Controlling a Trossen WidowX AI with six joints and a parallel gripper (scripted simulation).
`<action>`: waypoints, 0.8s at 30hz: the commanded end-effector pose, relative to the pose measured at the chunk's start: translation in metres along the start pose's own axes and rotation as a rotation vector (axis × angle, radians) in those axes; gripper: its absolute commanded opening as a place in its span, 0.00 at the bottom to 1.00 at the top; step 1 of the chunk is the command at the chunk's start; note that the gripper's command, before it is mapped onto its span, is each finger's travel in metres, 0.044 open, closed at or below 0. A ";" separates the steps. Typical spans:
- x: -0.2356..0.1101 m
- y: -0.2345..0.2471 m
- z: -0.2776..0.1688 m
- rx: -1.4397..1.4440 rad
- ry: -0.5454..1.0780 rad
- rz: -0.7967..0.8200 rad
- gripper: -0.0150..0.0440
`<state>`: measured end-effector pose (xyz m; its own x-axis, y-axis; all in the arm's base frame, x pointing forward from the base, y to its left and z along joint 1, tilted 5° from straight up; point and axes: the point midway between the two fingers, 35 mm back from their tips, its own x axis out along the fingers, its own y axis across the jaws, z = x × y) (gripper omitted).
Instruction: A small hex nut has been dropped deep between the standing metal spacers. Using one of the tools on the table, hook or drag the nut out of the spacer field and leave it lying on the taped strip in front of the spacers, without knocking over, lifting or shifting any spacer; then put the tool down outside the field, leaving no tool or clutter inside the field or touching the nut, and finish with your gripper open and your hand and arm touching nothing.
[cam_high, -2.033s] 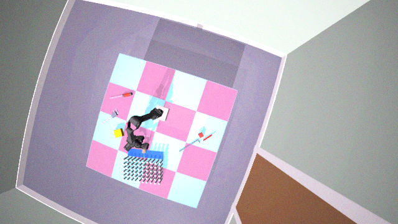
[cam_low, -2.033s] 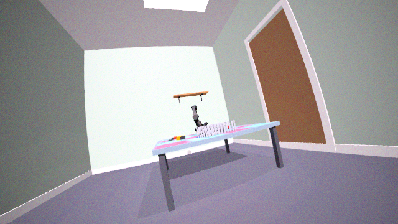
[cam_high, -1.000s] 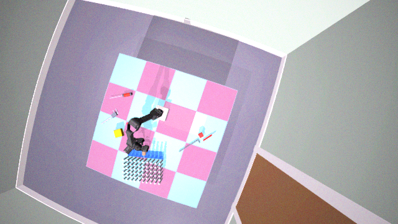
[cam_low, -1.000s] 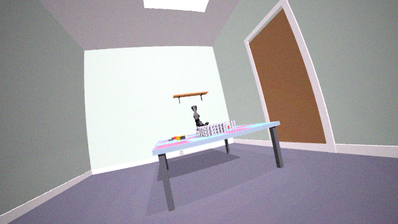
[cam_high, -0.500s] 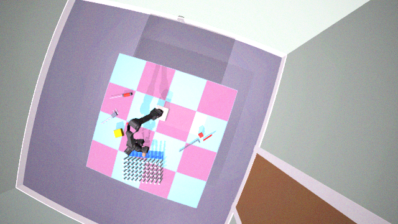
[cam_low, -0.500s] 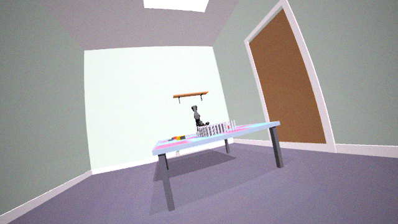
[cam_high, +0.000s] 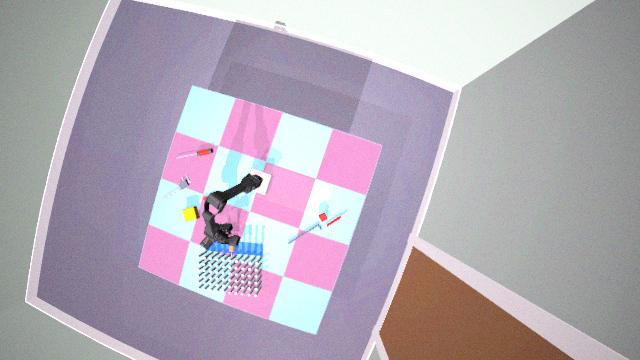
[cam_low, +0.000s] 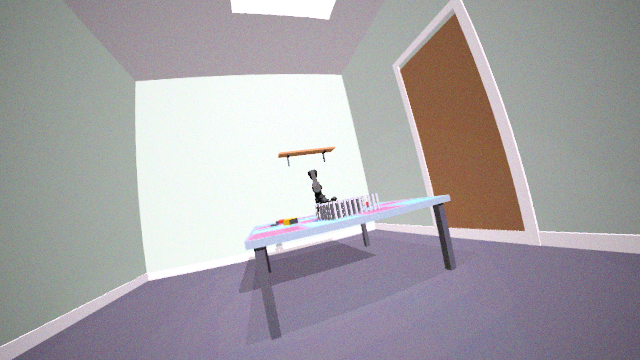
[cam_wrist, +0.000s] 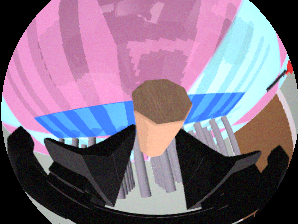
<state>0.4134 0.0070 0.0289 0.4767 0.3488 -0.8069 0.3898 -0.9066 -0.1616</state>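
Observation:
My gripper (cam_high: 232, 243) (cam_wrist: 156, 130) is shut on the wooden handle (cam_high: 231, 248) (cam_wrist: 161, 102) of a tool. The handle stands out between the black fingers in the wrist view. It is above the boundary between the blue taped strip (cam_high: 253, 249) (cam_wrist: 90, 121) and the front row of spacers. The tool's lower end is hidden among the spacers or behind the handle. The grey metal spacers (cam_low: 342, 208) (cam_wrist: 143, 179) stand upright in dense rows, as far as I can see. The hex nut cannot be made out in any view.
A yellow block (cam_high: 190, 214) (cam_low: 290, 221) lies left of the arm. A grey tool (cam_high: 184, 183) and a red-handled tool (cam_high: 205, 152) lie beyond it. Across the table are a red block (cam_high: 323, 217), a long grey tool (cam_high: 304, 234) and a red stick (cam_high: 334, 221).

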 end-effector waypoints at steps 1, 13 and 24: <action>0.002 0.001 0.001 0.001 0.001 0.003 0.25; -0.002 0.000 0.006 0.001 0.000 0.003 0.25; -0.008 -0.001 0.012 -0.001 0.000 0.003 0.25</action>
<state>0.4006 0.0026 0.0217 0.4631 0.3441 -0.8168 0.3806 -0.9095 -0.1674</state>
